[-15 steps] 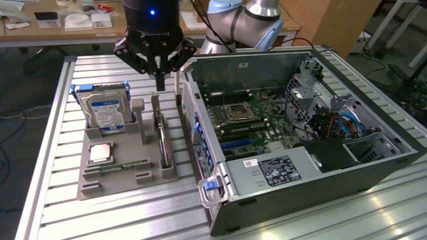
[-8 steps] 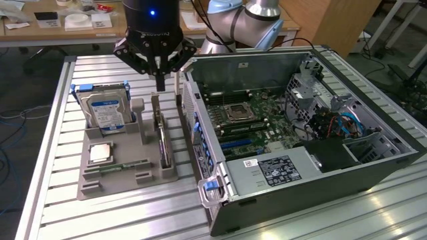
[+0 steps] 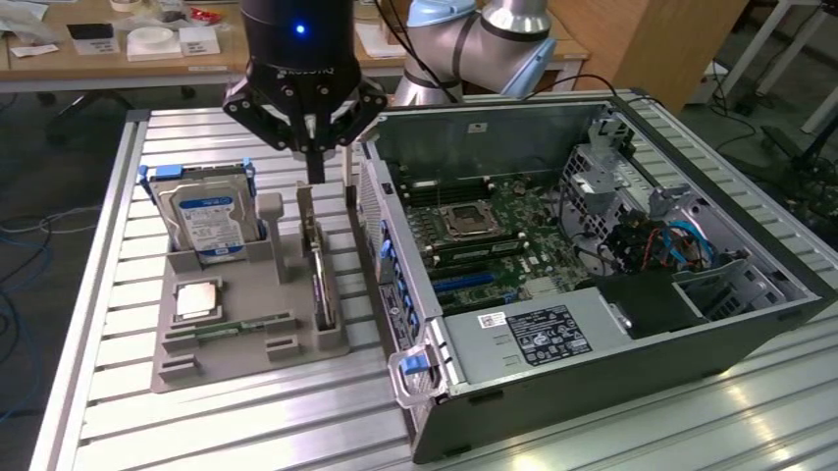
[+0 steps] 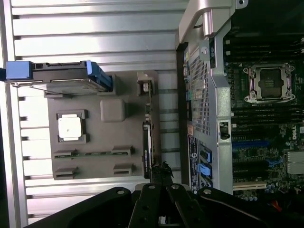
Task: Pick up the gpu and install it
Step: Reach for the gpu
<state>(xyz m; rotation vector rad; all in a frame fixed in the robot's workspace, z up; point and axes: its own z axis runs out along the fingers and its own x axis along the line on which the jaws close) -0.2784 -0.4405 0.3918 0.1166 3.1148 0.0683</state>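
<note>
**Entry: over the gpu, nothing gripped yet**

Exterior view. My gripper (image 3: 314, 175) hangs fingers-down over the near part of the gpu (image 3: 318, 270). The fingers look pressed together into one narrow bar with nothing between them. I cannot tell whether the tip touches the card's top edge or sits just above it. The gpu stands on its long edge in a slot of the grey holder (image 3: 249, 348), on the side nearest the open computer case (image 3: 629, 363). The hard drive (image 3: 210, 221) stands upright at the holder's far corner, towards the exterior view's left, well apart from the card. Holder and case both rest on the slatted table (image 3: 105, 324).

Wrist view. Looking straight down, the gpu (image 4: 147, 137) is a thin dark line in the holder (image 4: 102, 137), just beside the case's rear panel (image 4: 202, 95). My gripper (image 4: 159, 168) lies over one end of that line.

Judgement on the grasp:
- Pressed together like this, the fingers cannot take the card; they need to be spread enough to straddle its thickness.
- Keep the pads parallel to the card faces and centred on the thin line.
- Stay clear of the case panel close alongside.
- The lift should be straight up, so the card does not bind in its slot.
</note>
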